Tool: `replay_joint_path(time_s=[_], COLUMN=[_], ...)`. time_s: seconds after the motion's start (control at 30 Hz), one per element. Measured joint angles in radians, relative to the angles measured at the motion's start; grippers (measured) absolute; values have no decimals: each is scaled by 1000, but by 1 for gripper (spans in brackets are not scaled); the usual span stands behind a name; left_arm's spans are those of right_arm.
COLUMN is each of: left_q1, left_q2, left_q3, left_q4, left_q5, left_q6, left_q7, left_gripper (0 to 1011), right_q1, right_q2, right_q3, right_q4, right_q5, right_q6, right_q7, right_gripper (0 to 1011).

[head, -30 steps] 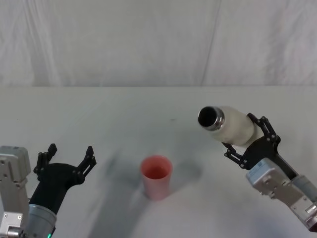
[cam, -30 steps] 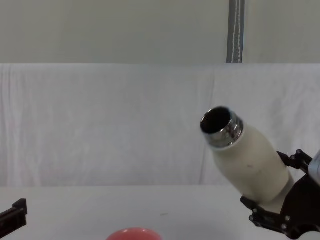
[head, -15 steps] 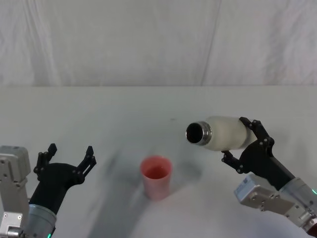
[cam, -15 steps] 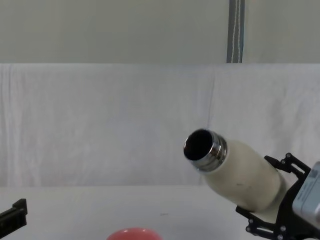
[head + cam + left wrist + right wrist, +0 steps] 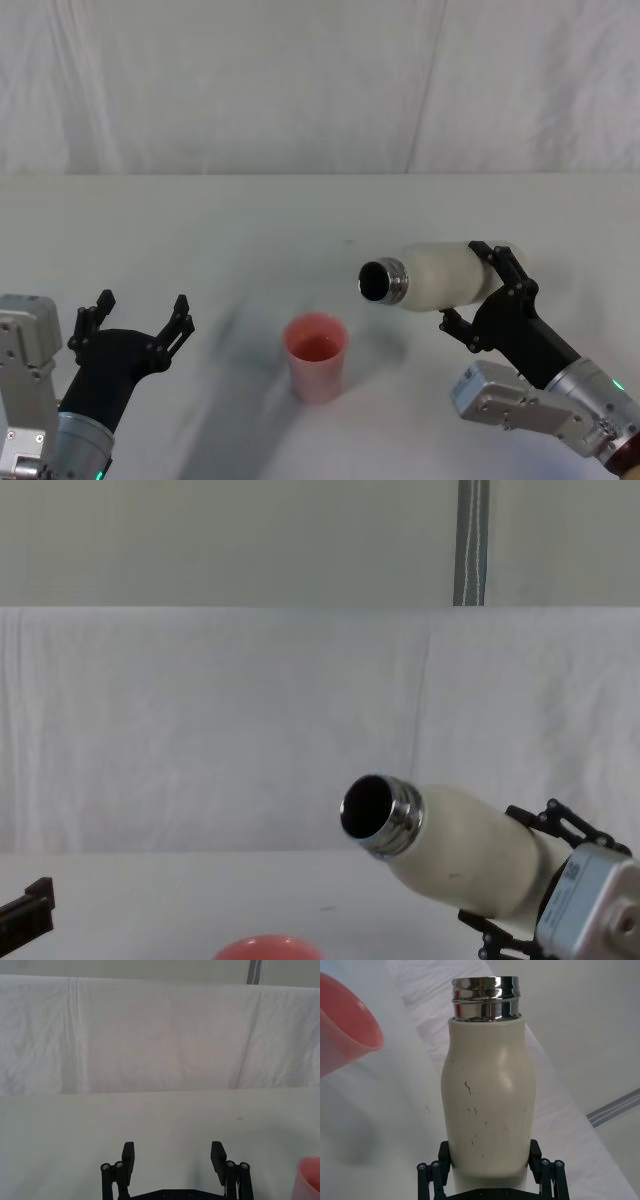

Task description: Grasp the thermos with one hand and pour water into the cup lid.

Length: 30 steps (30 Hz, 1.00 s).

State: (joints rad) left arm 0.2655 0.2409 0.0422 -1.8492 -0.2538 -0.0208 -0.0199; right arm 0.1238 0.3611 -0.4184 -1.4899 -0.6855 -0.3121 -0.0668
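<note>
I count 1 thermos (image 5: 440,276), 1 cup lid (image 5: 317,357) and 2 pincers: the left pincer (image 5: 138,318) and the right pincer (image 5: 486,290). All of it sits over 1 desk (image 5: 250,230). That makes 2 task items and 2 pincers.

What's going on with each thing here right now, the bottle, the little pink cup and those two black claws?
thermos: uncapped, tipped nearly level, mouth pointing toward the cup, no stream visible.
cup lid: upright on the table, open side up; contents cannot be told.
right gripper: shut on the thermos's lower body, held above the table.
left gripper: open, holding nothing, off to the cup's left.
</note>
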Motion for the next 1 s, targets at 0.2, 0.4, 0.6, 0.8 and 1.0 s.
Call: replay_joint_path(time_s=[0.2,0.4,0.6,0.8,1.0], left_q1=[0,0,0,0,0], left_q2=[0,0,0,0,0], left_q3=[0,0,0,0,0], left_q4=[0,0,0,0,0], left_q5=[0,0,0,0,0], left_q6=[0,0,0,0,0], left_q7=[0,0,0,0,0], left_gripper=[1001,1001,1001,1001,1001], right_q1=[20,35,56,76,95], right_q2=[6,8,5,0,-3], right_q3=[-24,-42,-62,-83,-103], right_q4=[17,32,52,71,87], right_q5=[-33,-55,-82,-105,-125], right_q6=[-1,3,18,24,26], right_q7=[-20,-38,-57,-75,-86], right_gripper=[952,952,952,952,953])
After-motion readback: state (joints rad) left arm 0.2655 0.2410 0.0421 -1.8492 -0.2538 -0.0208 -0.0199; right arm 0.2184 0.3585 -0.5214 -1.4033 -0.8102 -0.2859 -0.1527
